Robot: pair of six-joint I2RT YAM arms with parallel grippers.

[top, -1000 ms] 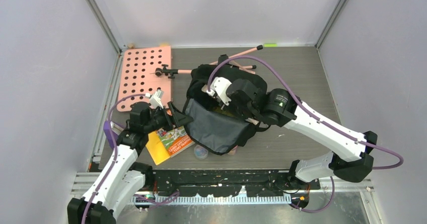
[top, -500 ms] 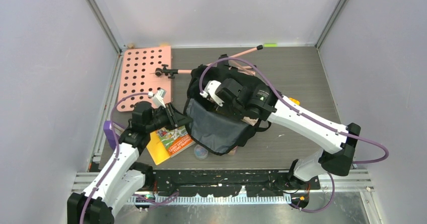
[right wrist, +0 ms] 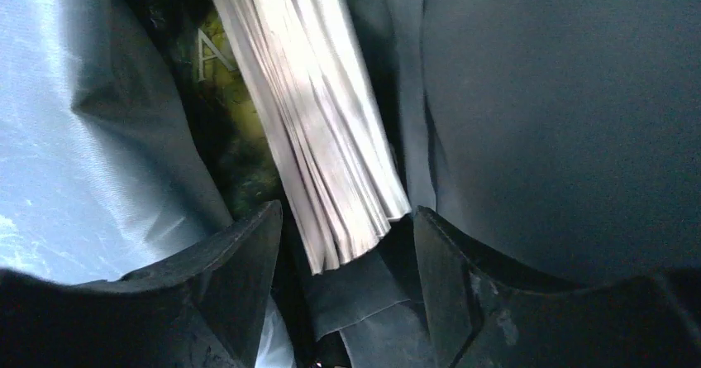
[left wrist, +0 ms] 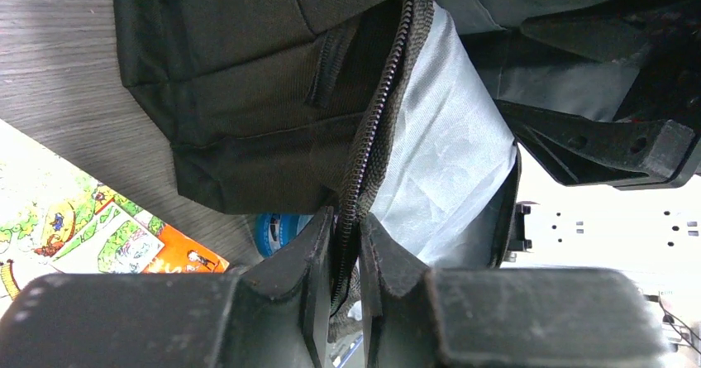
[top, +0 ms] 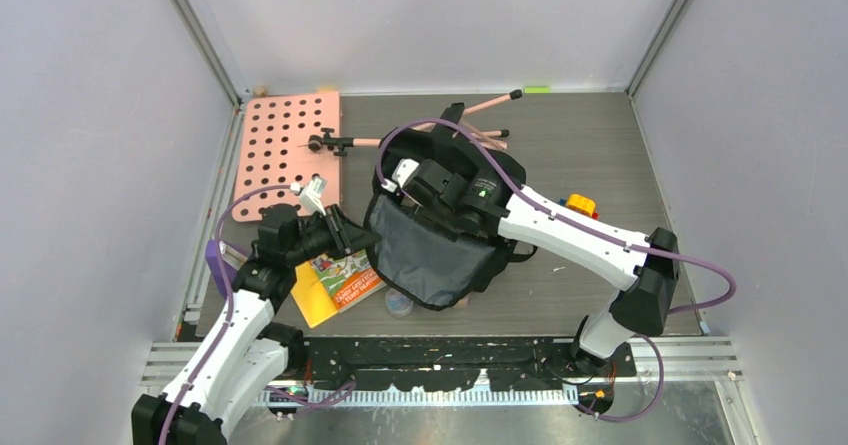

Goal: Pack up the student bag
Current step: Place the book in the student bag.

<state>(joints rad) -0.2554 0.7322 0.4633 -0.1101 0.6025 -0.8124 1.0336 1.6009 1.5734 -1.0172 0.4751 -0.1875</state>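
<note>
Left gripper [left wrist: 347, 231]: I have its jaws clamped on the zipper edge of the bag [top: 430, 255]. Right gripper [right wrist: 347, 248]: jaws apart inside the bag, with the page end of a book [right wrist: 322, 136] between them. The bag lies open mid-tabletop [top: 600, 145].

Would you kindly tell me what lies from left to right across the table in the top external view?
purple object → picture book → student bag → orange and yellow object
</note>
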